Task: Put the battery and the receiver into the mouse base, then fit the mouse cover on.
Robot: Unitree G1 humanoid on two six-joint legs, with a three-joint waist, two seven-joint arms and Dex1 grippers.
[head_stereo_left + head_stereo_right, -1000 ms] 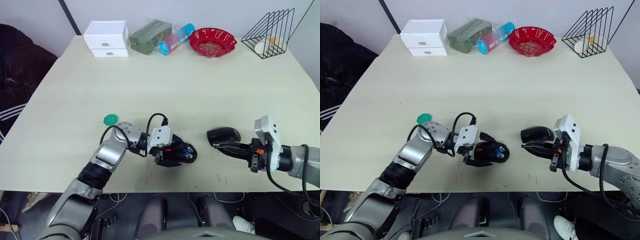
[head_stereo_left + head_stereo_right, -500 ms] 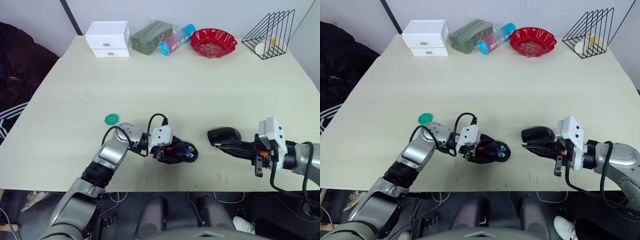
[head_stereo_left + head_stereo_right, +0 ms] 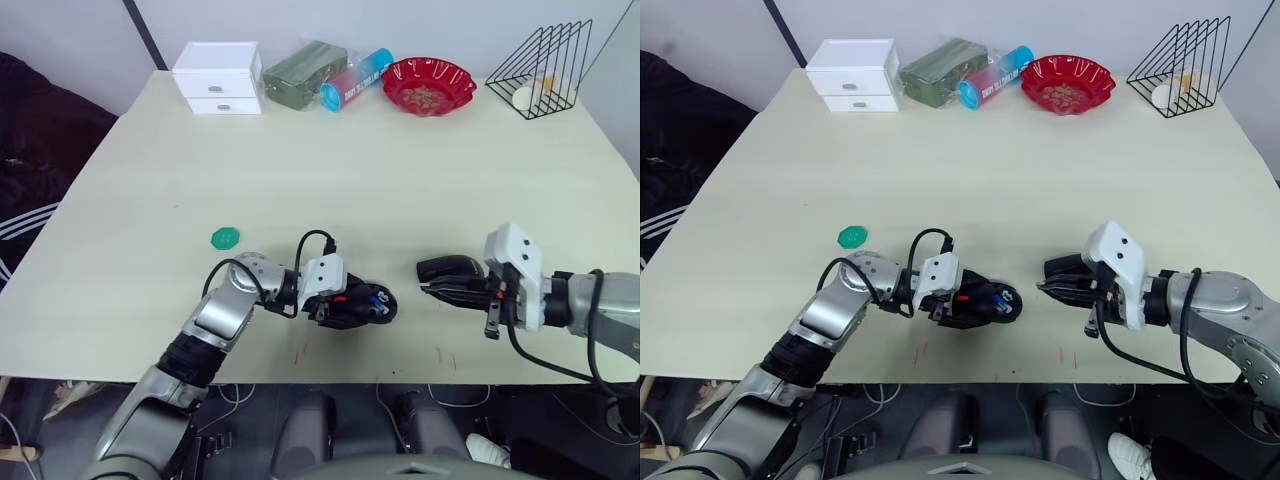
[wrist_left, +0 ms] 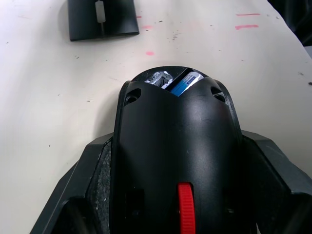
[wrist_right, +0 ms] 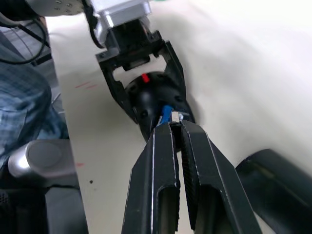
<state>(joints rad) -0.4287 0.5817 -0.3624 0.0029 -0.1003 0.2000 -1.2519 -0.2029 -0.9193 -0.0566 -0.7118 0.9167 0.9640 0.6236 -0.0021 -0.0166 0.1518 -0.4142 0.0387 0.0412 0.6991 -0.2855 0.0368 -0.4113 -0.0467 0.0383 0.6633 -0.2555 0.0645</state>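
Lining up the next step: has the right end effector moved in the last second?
Yes: the right end effector stays beside the mouse cover, but it has shifted a little and turned.

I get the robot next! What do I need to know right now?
Left gripper is shut on the mouse base, holding it near the table's front edge. A blue battery already shows in the base. Right gripper is shut on a small metal piece, probably the receiver, not yet in. The mouse cover lies on the table beside the right gripper. Left: insert the receiver, fit the cover.
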